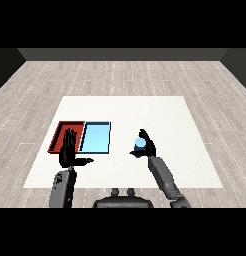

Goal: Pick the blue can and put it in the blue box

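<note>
Blue can [140,143] inside curled right hand [148,148]

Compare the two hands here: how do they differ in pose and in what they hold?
The left hand is open, fingers straight and pointing up, thumb stuck out sideways; the right hand is curled round the blue can. The left hand holds nothing; the right holds the can. The left hand shows in front of the red tray, beside the blue tray; the right is out over bare table to the trays' right. Both are black, on grey forearms.

Grey plank floor [125,75], dark wall [123,54]
</note>
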